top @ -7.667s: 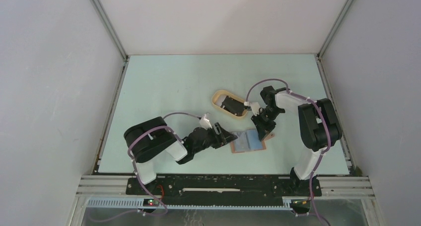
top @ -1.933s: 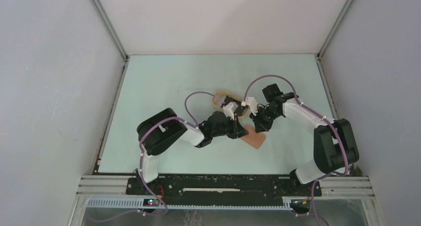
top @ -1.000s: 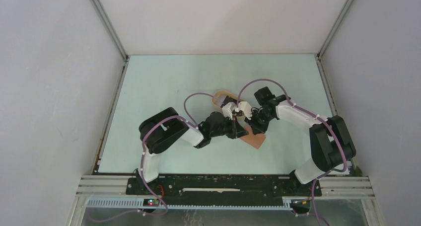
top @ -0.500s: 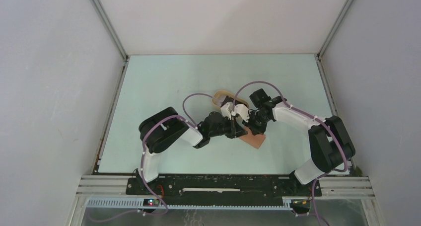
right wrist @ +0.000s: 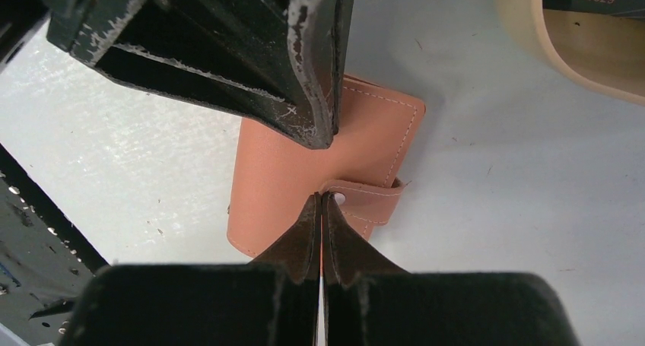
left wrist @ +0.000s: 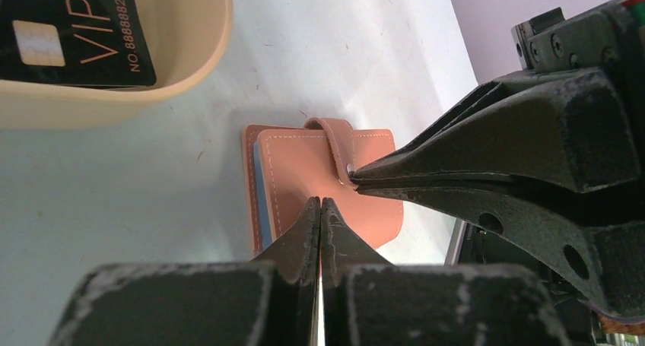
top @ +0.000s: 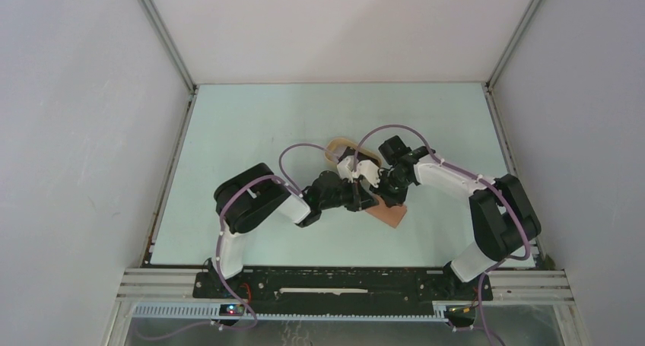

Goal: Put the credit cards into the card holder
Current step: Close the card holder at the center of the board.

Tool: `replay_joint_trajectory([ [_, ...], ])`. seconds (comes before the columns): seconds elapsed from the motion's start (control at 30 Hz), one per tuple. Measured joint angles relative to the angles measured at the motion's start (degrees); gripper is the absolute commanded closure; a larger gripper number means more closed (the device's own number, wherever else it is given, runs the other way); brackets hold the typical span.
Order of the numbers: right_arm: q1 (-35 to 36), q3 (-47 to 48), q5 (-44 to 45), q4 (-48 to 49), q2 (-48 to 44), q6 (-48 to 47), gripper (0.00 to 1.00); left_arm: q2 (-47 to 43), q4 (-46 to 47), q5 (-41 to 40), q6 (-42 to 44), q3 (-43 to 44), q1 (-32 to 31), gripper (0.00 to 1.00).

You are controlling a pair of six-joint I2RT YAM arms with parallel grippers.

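The card holder (top: 391, 213) lies folded shut on the table, reddish-brown side up, with a blue edge showing (left wrist: 300, 163). My left gripper (left wrist: 321, 201) is shut, and its tips rest on the cover near the fold side. My right gripper (right wrist: 320, 198) is shut too, its tips touching the snap tab (right wrist: 373, 198), which is wrapped over the cover. The two grippers meet tip to tip over the card holder (right wrist: 266, 179). One of the credit cards (left wrist: 68, 34), black with "VIP" lettering, lies in the beige tray (left wrist: 114, 106).
The oval beige tray (top: 335, 144) stands just behind the two grippers, partly hidden by them. My left arm (top: 251, 205) and right arm (top: 498, 217) bend inward from both sides. Metal frame rails edge the table.
The card holder, open several seconds ago, is now folded shut. Over the last second my right gripper has slid left onto its snap tab. My left gripper has barely moved.
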Motion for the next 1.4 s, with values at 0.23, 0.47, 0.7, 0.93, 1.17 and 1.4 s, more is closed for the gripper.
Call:
replay_joint_trajectory([
  [0.23, 0.0, 1.7, 0.0, -1.7, 1.7, 0.3, 1.0, 0.2, 0.2, 0.0, -0.8, -0.1, 0.3, 1.0],
  [0.47, -0.3, 4.0, -0.3, -3.9, 3.8, 1.5, 1.0, 0.2, 1.0, 0.0, -1.6, -0.9, 0.6, 1.0],
  [0.7, -2.2, 6.3, -2.7, -6.4, 6.4, 3.2, 1.0, 0.2, 1.7, 1.0, -1.4, -0.9, 0.5, 1.0],
  [0.93, -3.2, 7.6, -4.9, -8.2, 7.6, 3.7, 0.7, 0.2, 2.1, 1.0, -1.4, -1.1, 0.5, 0.94],
  [1.17, -4.7, 5.7, -10.0, -9.1, 3.9, 3.7, 0.49, -5.9, 1.3, 0.7, -0.5, -6.8, 0.5, 0.72],
  [1.4, -10.2, 5.4, -13.8, -8.9, -13.1, 3.3, 0.39, -27.4, -8.6, -3.6, 5.0, -14.1, 0.0, 0.53],
])
